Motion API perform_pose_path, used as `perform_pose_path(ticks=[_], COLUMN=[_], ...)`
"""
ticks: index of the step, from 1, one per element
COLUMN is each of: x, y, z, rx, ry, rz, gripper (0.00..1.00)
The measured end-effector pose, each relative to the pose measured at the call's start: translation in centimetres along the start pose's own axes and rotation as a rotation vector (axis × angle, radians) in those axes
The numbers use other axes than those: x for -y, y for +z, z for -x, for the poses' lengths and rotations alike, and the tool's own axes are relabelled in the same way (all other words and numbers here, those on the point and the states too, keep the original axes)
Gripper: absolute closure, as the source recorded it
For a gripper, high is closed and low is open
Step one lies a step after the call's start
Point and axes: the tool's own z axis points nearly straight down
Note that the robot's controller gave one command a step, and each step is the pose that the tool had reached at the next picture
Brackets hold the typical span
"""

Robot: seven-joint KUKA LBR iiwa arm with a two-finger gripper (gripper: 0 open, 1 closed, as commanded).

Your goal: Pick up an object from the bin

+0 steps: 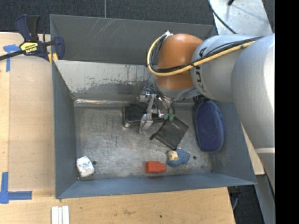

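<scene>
Gripper down low in the bin, close to the middle of the back wall, hanging off the grey arm that comes in from the view's right. Whether it is released or clenched cannot be told from this angle, because the metal parts bunch together. An orange cover sits on the wrist above it, with a yellow cable looped over the top.

Right at the tip lies a black chunky thing, on the floor just on the view's left of the gripper and touching it or very nearly so. It is the nearest piece. Whether the gripper has hold of it cannot be made out.

On the other side, just beside the gripper toward the front-right, a dark flat square pad lies tilted like a diamond. Further right, against the right wall, a blue oval case leans lengthwise along the slope.

Along the front edge, a red block sits near the middle. Just beside it on the right is a small blue lump with a pale bit on top. Well apart from everything, a white crumpled thing sits in the front-left corner.

The rest of the floor is scuffed grey metal.
</scene>
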Motion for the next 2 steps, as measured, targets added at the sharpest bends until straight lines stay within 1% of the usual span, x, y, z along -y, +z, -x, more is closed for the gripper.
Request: perform_pose_path(ticks=[1, 2], x=[-0.01, -0.01], y=[-0.09, -0.13], z=[0.06, 0.06], rx=[0.002, 0.002], ry=[0.001, 0.001], rz=[0.001, 0.0], gripper=[1.0, 1.0])
